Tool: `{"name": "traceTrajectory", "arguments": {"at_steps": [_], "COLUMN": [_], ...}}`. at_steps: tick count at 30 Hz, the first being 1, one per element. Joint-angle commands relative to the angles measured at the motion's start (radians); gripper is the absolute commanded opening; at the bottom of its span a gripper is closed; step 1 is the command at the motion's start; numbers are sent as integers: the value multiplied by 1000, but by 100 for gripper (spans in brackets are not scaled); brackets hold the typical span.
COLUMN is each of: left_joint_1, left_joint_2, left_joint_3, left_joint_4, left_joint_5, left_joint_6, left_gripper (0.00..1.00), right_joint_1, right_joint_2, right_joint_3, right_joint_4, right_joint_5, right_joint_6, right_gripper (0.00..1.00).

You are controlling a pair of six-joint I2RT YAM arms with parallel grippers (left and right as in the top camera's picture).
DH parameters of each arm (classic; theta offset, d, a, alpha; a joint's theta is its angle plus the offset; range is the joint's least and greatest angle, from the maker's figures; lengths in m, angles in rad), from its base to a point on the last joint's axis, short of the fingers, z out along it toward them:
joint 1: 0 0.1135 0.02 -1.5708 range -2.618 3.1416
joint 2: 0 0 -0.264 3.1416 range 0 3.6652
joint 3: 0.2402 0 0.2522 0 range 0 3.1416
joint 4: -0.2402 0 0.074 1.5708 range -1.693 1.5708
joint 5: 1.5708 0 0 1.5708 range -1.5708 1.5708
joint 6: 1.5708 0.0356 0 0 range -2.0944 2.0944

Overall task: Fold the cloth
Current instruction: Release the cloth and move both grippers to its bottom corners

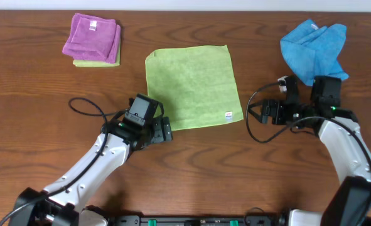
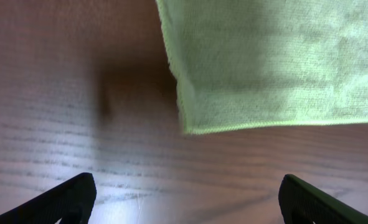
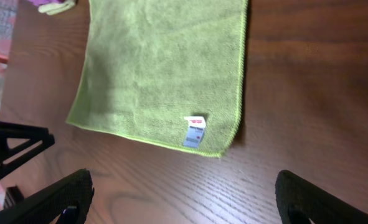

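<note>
The lime-green cloth (image 1: 191,85) lies spread flat on the wooden table, its small white tag (image 1: 230,115) at the near right corner. My left gripper (image 1: 162,130) is open and empty just in front of the cloth's near left corner (image 2: 190,127). My right gripper (image 1: 267,113) is open and empty to the right of the tag corner (image 3: 195,132), a short gap away. The left wrist view shows the cloth (image 2: 277,62) above my spread fingers (image 2: 187,199). The right wrist view shows the cloth (image 3: 165,68) ahead of my spread fingers (image 3: 184,199).
A folded purple cloth (image 1: 92,37) on a folded green one sits at the back left. A crumpled bright blue cloth (image 1: 314,49) lies at the back right, just behind my right arm. Black cables trail from both arms.
</note>
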Motion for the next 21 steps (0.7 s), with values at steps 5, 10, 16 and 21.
{"name": "traceTrajectory", "arguments": {"at_steps": [5,10,16,21], "left_joint_1": [6,6,6,6], "left_joint_2": [131,166,169,169], "left_joint_3": [8,8,8,8], "left_joint_4": [126,136,176,217], "left_joint_5": [-14,-10,-26,-55], "left_joint_6": [-73,-114,-240,-275], "left_gripper": [95,95,95,76], "right_joint_1": [42,42,66,113], "right_joint_2": [100,132,161,222], "right_joint_3": [12,12,12,12], "right_joint_4": [108,156,203,231], "right_joint_5": [-48,-66,-65,-54], "right_joint_6": [31,65,93,113], "right_gripper": [93,93,93,93]}}
